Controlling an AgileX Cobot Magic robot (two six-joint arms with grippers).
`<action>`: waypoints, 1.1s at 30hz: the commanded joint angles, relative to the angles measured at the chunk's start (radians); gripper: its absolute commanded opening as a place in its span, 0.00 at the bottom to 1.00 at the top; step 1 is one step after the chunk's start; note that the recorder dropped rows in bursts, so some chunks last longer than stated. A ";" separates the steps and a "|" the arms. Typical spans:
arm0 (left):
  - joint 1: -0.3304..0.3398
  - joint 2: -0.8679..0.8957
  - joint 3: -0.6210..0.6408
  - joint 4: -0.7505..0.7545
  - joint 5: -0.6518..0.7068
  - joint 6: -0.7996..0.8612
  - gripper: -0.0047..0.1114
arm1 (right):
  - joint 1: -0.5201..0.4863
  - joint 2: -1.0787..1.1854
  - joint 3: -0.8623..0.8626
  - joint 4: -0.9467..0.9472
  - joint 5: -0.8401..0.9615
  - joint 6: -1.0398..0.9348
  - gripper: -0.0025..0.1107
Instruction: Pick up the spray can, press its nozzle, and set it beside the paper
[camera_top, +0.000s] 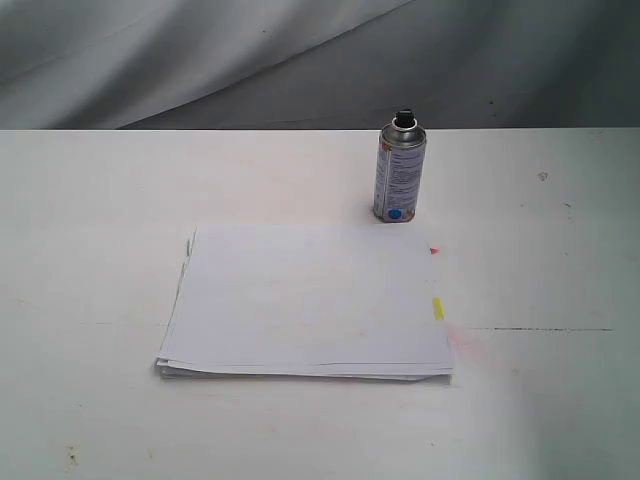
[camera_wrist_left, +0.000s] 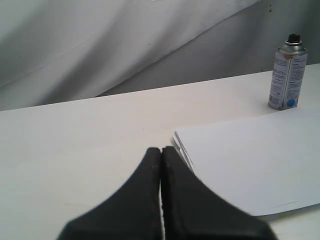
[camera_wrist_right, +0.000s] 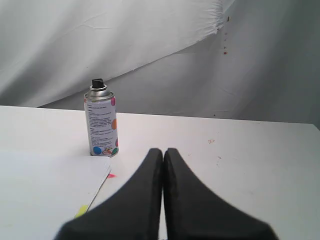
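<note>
standing upright on the white surface (camera_top: 100, 250), the spray can (camera_top: 401, 170) sits just past one far corner of the paper (camera_top: 310, 300), on the right side of the exterior view. its base is very near that corner, but whether it touches the sheets cannot be told. the can is a silver-grey cylinder with fine print down its side and a blue dot (camera_top: 395, 213) low on its body. the small black nozzle (camera_top: 405, 117) stands on the silver dome at its top, with nothing touching it.

the paper is a thick stack of white sheets lying flat near the middle of the surface, with its edges slightly uneven along the left and near sides. a red tab (camera_top: 434, 250) and a yellow tab (camera_top: 438, 308) stick out from its right edge, the red one closer to the can.

the left hand (camera_wrist_left: 161, 150) is fully closed, its two black fingers pressed flat together with nothing between them. it points over the bare surface just beside a corner of the paper, and the can is well apart from it, across the stack.

the right hand (camera_wrist_right: 163, 151) is likewise closed tight and empty. the can stands ahead of it and off to one side, well apart, with the tabbed edge of the paper near it.

a grey, creased cloth (camera_top: 300, 50) hangs behind the surface.
</note>
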 joint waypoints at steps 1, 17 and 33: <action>-0.005 -0.003 0.005 0.000 -0.012 -0.003 0.04 | -0.008 -0.003 0.004 0.000 0.001 0.000 0.02; -0.005 -0.003 0.005 0.000 -0.012 -0.003 0.04 | -0.008 -0.003 0.004 0.000 0.001 0.000 0.02; -0.005 -0.003 0.005 0.000 -0.012 -0.002 0.04 | -0.008 -0.003 -0.017 0.041 0.026 0.000 0.02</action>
